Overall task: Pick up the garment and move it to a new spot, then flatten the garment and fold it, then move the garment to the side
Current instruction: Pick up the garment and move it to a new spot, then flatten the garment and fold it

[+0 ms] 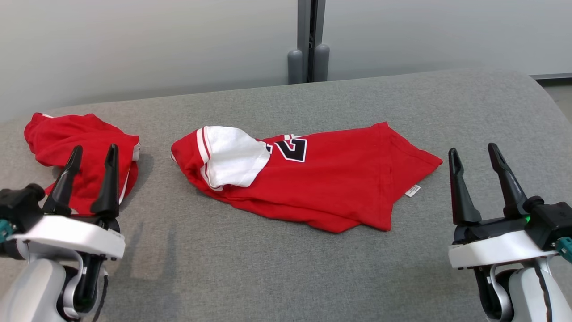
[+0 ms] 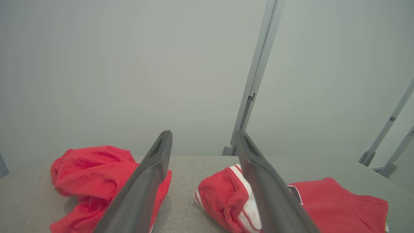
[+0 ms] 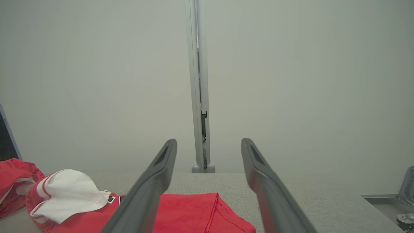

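Note:
A red garment [image 1: 313, 183] with a white sleeve and a black number lies loosely folded in the middle of the grey table [image 1: 268, 277]; it also appears in the left wrist view [image 2: 339, 204] and the right wrist view [image 3: 190, 210]. A second red garment [image 1: 85, 152] lies crumpled at the far left, also seen in the left wrist view [image 2: 90, 178]. My left gripper [image 1: 92, 154] hovers open in front of the crumpled one, holding nothing. My right gripper [image 1: 474, 152] stands open at the lower right, just right of the folded garment, empty.
A grey post [image 1: 309, 42] rises behind the table against a pale wall. The table's right corner [image 1: 536, 89] curves away. Bare grey cloth lies in front of the garments and at the far right.

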Available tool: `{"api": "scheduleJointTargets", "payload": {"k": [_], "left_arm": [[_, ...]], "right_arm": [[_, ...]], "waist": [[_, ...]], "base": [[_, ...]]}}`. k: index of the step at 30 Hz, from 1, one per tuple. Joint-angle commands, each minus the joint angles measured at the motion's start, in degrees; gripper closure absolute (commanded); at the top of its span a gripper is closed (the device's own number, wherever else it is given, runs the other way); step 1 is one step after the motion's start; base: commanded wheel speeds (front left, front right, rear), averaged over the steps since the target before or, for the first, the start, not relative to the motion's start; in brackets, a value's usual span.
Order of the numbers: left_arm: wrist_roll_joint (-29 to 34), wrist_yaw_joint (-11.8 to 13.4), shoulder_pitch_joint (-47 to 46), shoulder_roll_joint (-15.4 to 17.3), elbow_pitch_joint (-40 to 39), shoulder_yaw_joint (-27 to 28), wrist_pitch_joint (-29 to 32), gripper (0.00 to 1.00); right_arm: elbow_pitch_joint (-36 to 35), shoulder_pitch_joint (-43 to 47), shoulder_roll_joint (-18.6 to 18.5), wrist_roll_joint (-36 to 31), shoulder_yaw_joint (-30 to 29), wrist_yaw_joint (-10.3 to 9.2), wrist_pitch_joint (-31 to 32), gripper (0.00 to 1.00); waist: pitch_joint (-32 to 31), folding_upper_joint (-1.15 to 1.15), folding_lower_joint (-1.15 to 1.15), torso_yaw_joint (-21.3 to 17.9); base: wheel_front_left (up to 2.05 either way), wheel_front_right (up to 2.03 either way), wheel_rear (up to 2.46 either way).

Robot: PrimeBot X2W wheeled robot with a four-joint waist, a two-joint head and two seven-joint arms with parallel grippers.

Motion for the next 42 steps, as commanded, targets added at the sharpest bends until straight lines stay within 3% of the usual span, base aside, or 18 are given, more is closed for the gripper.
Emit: {"api": "scheduleJointTargets", "payload": {"k": [1,11,19,35,42], "left_arm": [[1.27,0.71,1.92,-0.64,-1.81,1.25,-0.19,0.00],[12.11,2.23,14.03,-7.31,-10.80,12.03,-0.16,0.00],[20.82,1.82,19.60,-12.03,-10.58,14.11,-0.16,0.00],[24.51,-2.09,19.94,-16.33,-8.24,17.29,-0.17,0.00],[25.78,-3.43,19.34,-17.54,-7.86,18.42,-0.17,0.00]], "right_arm": [[-0.22,0.65,-0.47,-0.58,-0.45,0.12,-0.29,0.00],[-0.76,0.96,-0.45,-1.32,-1.08,0.12,-0.30,0.00],[-0.30,2.78,-0.47,-2.01,-1.44,0.12,-0.29,0.00],[0.66,3.91,-0.46,-1.29,-1.23,0.12,-0.29,0.00],[5.44,3.18,-0.47,0.02,0.67,0.12,-0.22,0.00]], "waist": [[-0.12,0.00,0.00,0.41],[-1.10,0.00,0.00,1.14],[-2.06,0.00,0.00,1.42],[-2.23,0.00,0.00,1.56],[-2.12,0.00,0.00,1.81]], "base": [[0.00,0.00,0.00],[0.00,0.00,0.00],[0.00,0.00,0.00],[0.00,0.00,0.00],[0.00,0.00,0.00]]}}
